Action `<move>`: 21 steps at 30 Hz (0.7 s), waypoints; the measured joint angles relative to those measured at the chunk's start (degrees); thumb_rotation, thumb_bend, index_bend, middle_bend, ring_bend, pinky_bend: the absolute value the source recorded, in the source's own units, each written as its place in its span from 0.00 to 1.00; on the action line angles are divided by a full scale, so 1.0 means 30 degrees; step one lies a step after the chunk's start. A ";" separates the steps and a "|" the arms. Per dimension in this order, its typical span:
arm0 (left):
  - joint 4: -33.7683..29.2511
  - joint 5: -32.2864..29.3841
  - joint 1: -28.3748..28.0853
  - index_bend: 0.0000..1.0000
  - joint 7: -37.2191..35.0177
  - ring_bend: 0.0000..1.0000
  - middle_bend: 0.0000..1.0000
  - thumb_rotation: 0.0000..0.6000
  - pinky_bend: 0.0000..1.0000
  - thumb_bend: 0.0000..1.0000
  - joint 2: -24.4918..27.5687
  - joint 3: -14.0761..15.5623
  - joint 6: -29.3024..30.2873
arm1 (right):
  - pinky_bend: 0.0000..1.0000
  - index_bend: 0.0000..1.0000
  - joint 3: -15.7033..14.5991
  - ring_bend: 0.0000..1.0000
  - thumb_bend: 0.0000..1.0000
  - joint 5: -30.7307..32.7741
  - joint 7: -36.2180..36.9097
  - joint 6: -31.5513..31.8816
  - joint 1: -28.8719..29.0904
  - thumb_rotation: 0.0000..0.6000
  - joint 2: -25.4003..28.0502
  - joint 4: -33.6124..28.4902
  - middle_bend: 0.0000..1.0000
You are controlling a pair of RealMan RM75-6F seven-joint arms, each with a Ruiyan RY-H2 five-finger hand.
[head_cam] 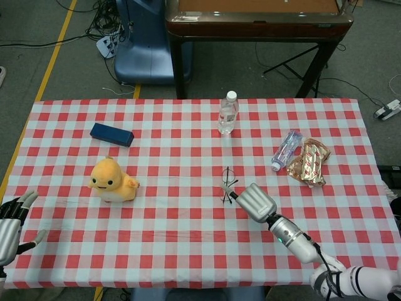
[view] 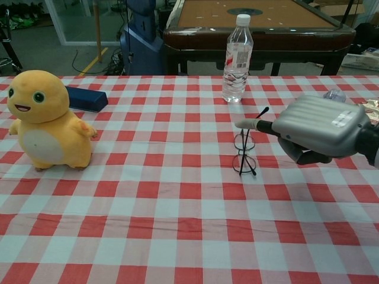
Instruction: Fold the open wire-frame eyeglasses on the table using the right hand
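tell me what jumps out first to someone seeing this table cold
The big silver right hand low over the red-checked table, one finger stretched out just above the thin wire-frame eyeglasses near the middle. After that, the bright yellow plush toy on the left side, and the clear water bottle standing upright at the far edge.

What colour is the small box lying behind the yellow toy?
The box is dark blue; it shows best in the chest view, behind the toy.
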 measured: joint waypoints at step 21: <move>0.0013 -0.0130 0.0079 0.11 0.0061 0.14 0.10 1.00 0.14 0.26 0.0082 -0.0033 0.0013 | 0.96 0.00 0.0923 0.96 1.00 0.1893 0.3520 -0.2965 0.1031 1.00 -0.3852 0.6214 1.00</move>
